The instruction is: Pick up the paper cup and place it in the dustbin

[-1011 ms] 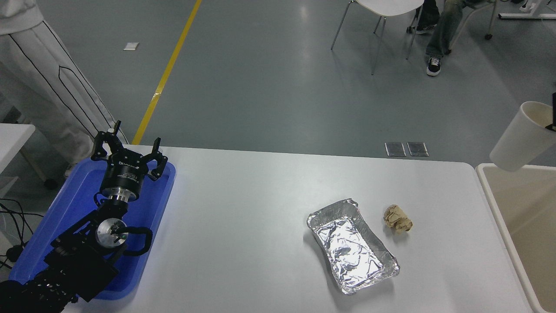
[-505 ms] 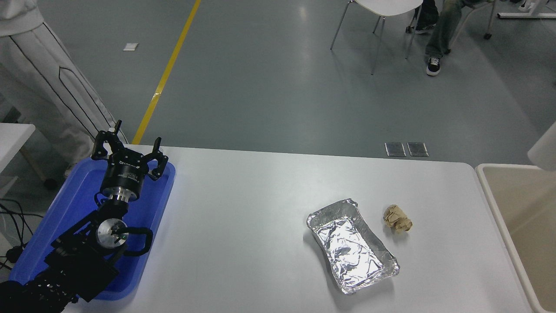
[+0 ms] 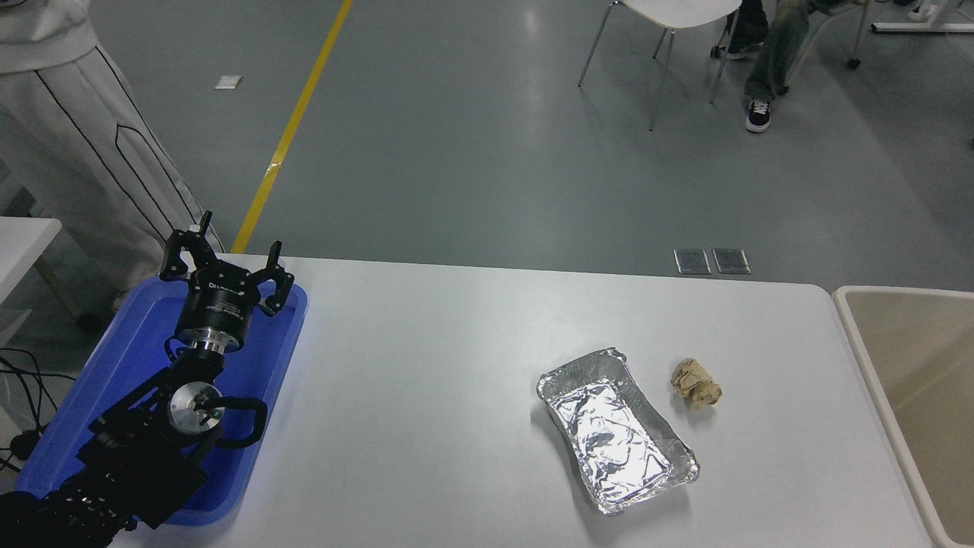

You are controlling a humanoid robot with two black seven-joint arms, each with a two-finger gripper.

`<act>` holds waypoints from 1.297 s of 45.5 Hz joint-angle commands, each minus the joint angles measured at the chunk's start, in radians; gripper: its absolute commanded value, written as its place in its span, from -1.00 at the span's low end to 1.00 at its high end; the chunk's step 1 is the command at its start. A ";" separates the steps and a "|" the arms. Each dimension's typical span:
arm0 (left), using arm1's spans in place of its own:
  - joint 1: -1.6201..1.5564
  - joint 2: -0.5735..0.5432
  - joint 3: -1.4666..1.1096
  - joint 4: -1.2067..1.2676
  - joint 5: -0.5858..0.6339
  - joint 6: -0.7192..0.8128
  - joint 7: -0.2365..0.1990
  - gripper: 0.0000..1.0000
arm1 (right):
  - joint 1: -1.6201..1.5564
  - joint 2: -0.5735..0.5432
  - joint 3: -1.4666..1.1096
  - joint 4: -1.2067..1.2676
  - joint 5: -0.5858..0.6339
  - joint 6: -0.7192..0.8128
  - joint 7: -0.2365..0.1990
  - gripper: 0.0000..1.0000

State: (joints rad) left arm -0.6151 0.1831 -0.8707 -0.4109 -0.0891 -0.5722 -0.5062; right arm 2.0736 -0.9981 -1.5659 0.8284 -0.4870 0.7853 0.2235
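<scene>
Your white worktop (image 3: 426, 396) carries a crinkled silver foil tray (image 3: 616, 430) beside a crumpled tan paper ball (image 3: 695, 383). Your left tool (image 3: 224, 266) hangs spread wide over the blue plastic tray (image 3: 266, 358). At right stands the beige plastic dustbin (image 3: 860, 342).

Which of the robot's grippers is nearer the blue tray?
The left gripper: it hangs open over the blue tray at the table's left end. The right gripper is out of view, so its distance cannot be judged.

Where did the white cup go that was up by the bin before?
The cup slid off the picture's right edge, and the right gripper holding it went too; neither shows now. The dustbin, foil tray, paper ball and parked left gripper stayed put.
</scene>
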 commanded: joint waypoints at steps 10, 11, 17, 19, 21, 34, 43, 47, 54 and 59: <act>0.000 0.001 -0.001 0.000 0.000 0.000 0.000 1.00 | -0.487 -0.008 0.277 -0.118 0.116 -0.129 -0.004 -1.00; 0.000 0.001 -0.001 0.000 0.000 0.000 0.000 1.00 | -0.521 -0.005 0.299 -0.136 0.125 -0.142 -0.004 -1.00; 0.000 0.001 -0.001 0.001 0.000 0.000 0.000 1.00 | -0.699 0.015 0.434 -0.238 0.142 -0.199 -0.007 -1.00; 0.000 -0.001 -0.001 0.000 0.000 0.000 0.000 1.00 | -0.750 0.035 0.483 -0.265 0.142 -0.222 -0.009 -1.00; 0.000 -0.001 -0.001 0.001 0.000 0.000 -0.002 1.00 | -0.806 0.049 0.527 -0.288 0.143 -0.251 -0.013 -1.00; 0.000 -0.001 -0.001 0.000 0.000 0.000 -0.002 1.00 | -1.079 0.130 0.791 -0.402 0.143 -0.423 -0.061 -1.00; 0.000 0.001 -0.001 0.001 0.000 0.000 -0.002 1.00 | -1.188 0.223 0.928 -0.558 0.169 -0.429 -0.210 -1.00; 0.000 -0.001 -0.001 0.000 0.000 0.000 -0.002 1.00 | -1.227 0.263 0.958 -0.618 0.177 -0.445 -0.243 -1.00; 0.000 0.001 -0.001 0.001 0.000 0.000 -0.002 1.00 | -1.282 0.319 0.966 -0.678 0.180 -0.529 -0.280 -1.00; 0.000 -0.001 -0.001 0.000 0.000 0.000 -0.002 1.00 | -1.305 0.331 0.966 -0.680 0.179 -0.570 -0.294 -1.00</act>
State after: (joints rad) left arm -0.6152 0.1831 -0.8711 -0.4104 -0.0890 -0.5722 -0.5078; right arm 0.8545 -0.7286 -0.6431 0.2176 -0.3154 0.3035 -0.0116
